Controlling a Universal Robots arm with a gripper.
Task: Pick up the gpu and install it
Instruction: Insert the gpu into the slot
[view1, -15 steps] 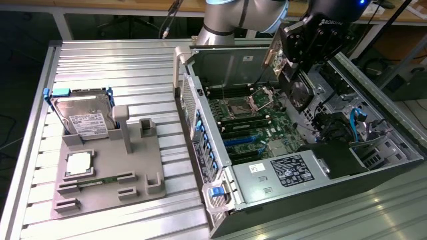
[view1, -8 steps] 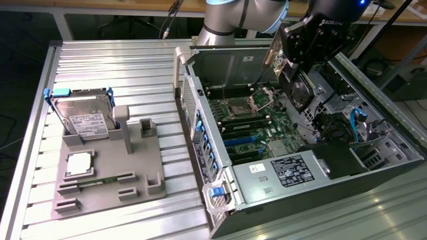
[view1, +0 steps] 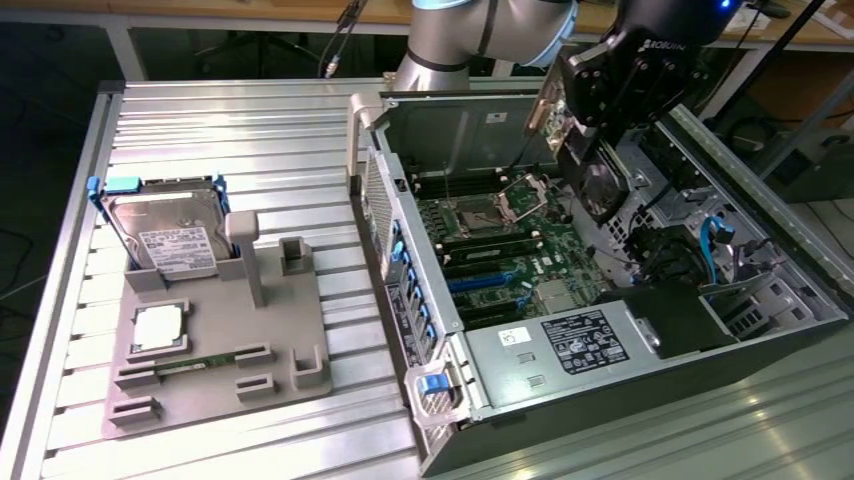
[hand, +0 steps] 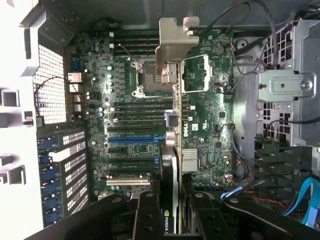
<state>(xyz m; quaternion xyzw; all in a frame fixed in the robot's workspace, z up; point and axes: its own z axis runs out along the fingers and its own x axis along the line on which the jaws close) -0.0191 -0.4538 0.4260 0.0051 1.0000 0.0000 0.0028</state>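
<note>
End effector (hand: 170, 207) clamped on 1 gpu (hand: 170, 160), edge-on above motherboard (hand: 210, 125); likely stiff, light, fragile; grip shroud edges, not fan.

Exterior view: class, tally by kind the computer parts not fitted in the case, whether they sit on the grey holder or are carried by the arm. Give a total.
Hard drive: 1
CPU: 1
RAM stick: 1
GPU: 1
Total: 4
</note>
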